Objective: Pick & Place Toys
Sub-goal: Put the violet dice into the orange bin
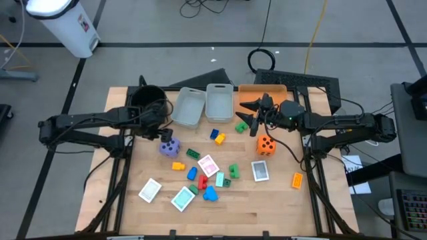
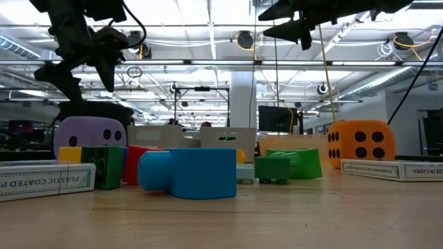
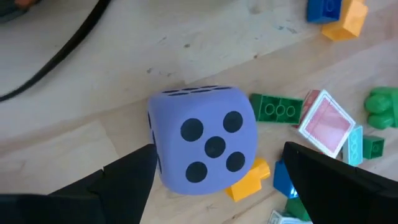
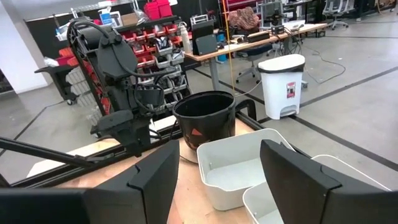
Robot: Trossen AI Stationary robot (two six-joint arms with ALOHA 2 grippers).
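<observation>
L pincer (image 3: 214, 186) hangs wide open just above the purple die (image 3: 205, 140), which sits on the bench (image 1: 267, 207) near its left-rear w/ an orange block (image 3: 249, 180) close to its base, so a skewed descent could clip a corner & roll it; R pincer (image 1: 253, 122), part-open & empty, waits over the bins (image 1: 203, 103).

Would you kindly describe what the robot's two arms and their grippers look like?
Both arms are slim, dark and jointed, with black cables along them. The left gripper and right gripper each end in two flat, black, wedge-shaped fingers without visible markings.
</observation>
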